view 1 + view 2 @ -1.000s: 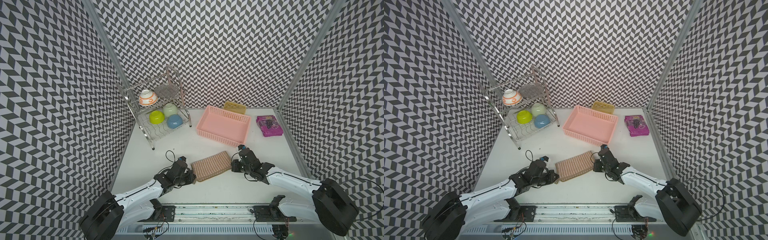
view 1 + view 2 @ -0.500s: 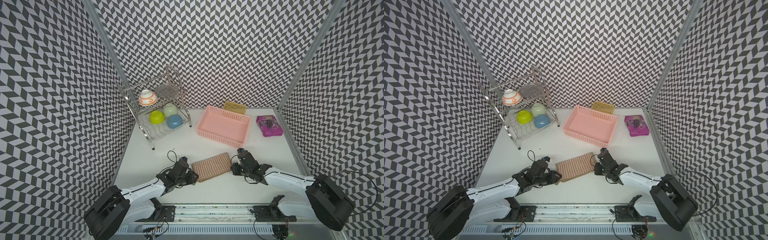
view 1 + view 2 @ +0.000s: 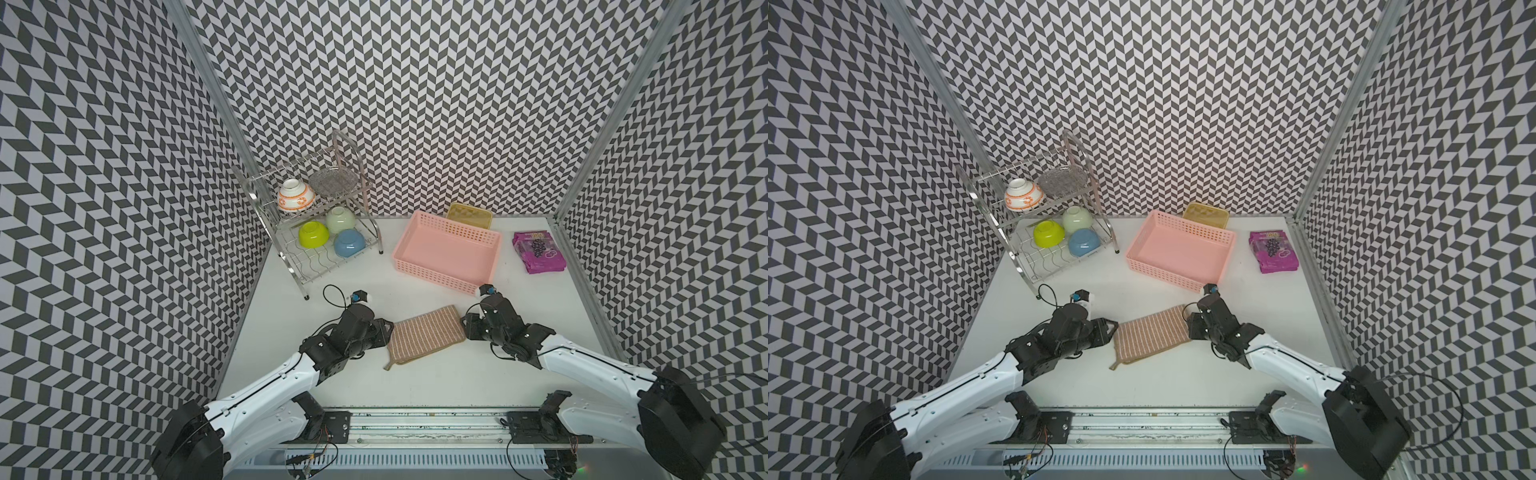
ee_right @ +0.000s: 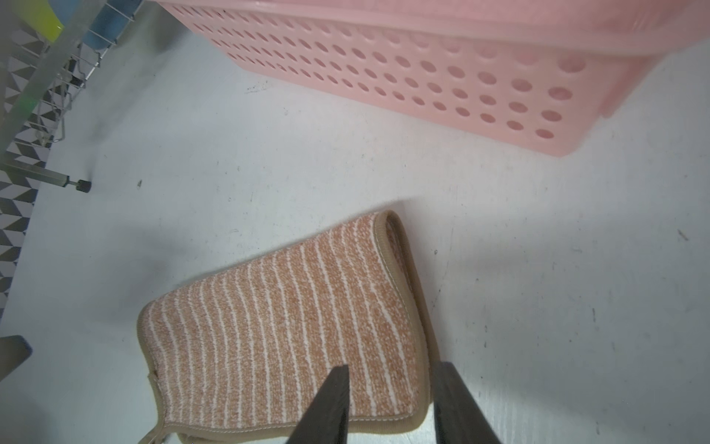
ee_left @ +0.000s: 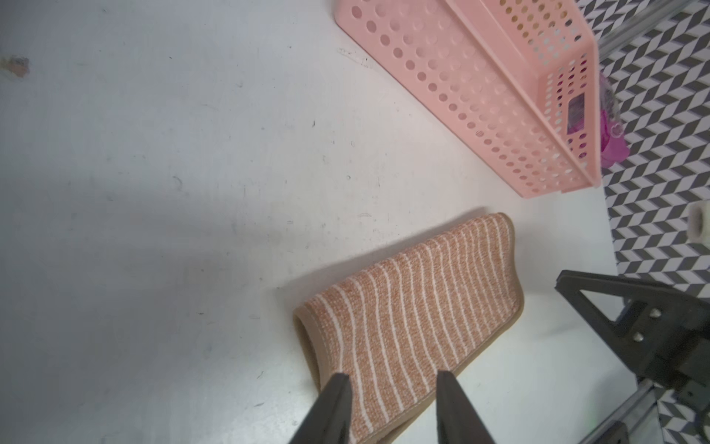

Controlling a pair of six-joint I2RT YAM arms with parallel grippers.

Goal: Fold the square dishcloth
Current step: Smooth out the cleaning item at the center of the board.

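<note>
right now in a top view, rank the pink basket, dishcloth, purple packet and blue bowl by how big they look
1. pink basket
2. square dishcloth
3. purple packet, though it sits farther back
4. blue bowl

White shells, black joints on both: left arm (image 3: 266, 388), right arm (image 3: 590, 366). Thin black cable (image 3: 325, 292) looping at ten o'clock off the left wrist. Left gripper (image 5: 392, 373): dark, tapered, matte fingers (image 5: 332, 411). Big round black elbows.

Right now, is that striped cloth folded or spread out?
Folded: the dishcloth lies doubled, two hemmed edges stacked along one side.
</note>
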